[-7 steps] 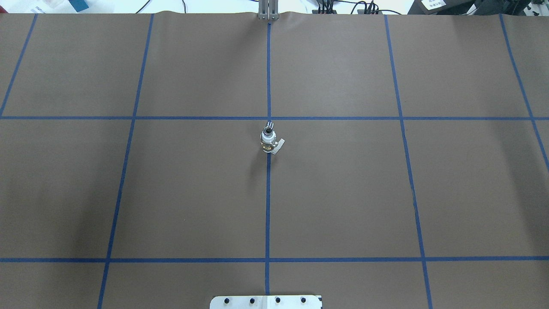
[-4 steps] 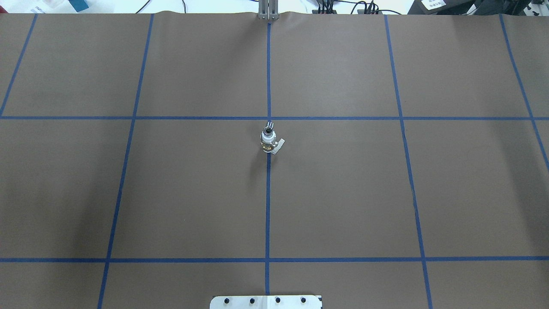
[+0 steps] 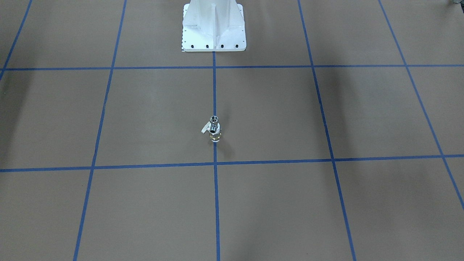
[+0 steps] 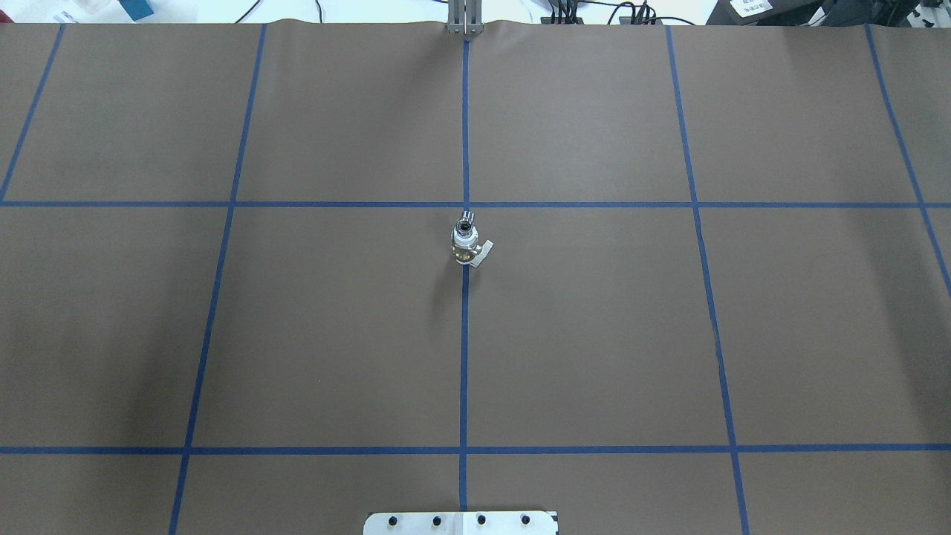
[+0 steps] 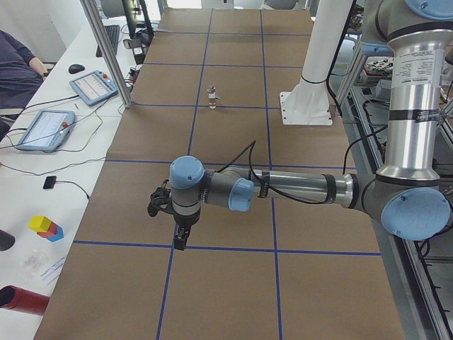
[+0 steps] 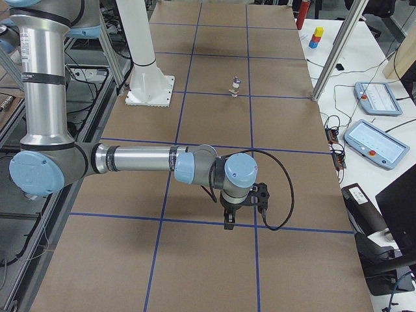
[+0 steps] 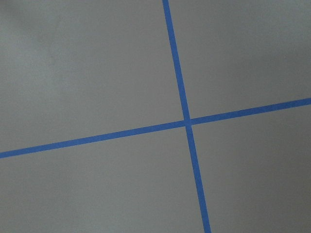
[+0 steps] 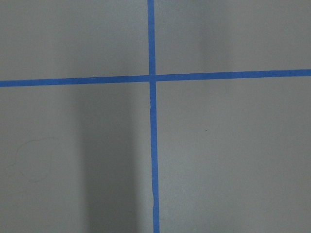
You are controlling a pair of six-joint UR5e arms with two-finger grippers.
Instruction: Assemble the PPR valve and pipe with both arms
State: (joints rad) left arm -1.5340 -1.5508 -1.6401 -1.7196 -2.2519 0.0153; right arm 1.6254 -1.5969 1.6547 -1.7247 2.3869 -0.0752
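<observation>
**Overhead view, near to far.** The white bolted pedestal base (image 4: 461, 522) lies at the near edge. At 12 o'clock from it is the small brass-bodied PPR valve with white plastic ends (image 4: 464, 251). It stands upright on the centre line of the blue tape grid (image 4: 464, 357), which marks the brown paper-covered table (image 4: 594, 334), just short of a tape crossing. The valve's pale grey lever handle (image 4: 484, 253) points to about 4 o'clock. The tiny chrome-silver metal pipe (image 4: 466, 220) sits on top of the valve, touching it, with its open end up.

**Front-facing view.** This view shows the same pair from the opposite side. The brass body shows plainly under the chrome, and the lever lies at about 9 o'clock.

**Side views.** Only these two views show the arms.
- **From the robot's left:** The silver-tubed left arm with light-blue caps (image 5: 297, 188) stretches low across the near table. Its black left gripper (image 5: 181, 241) points down close to a tape crossing. The joined fittings stand far beyond it, at about 12 o'clock.
- **From the robot's right:** The right arm (image 6: 136, 159) and the right gripper (image 6: 228, 223) mirror this pose.

Both grippers are well apart from the valve. Whether the fingers of either are spread or pressed together cannot be told.

**Wrist cameras.** Each frames only a tape crossing on the paper.
</observation>
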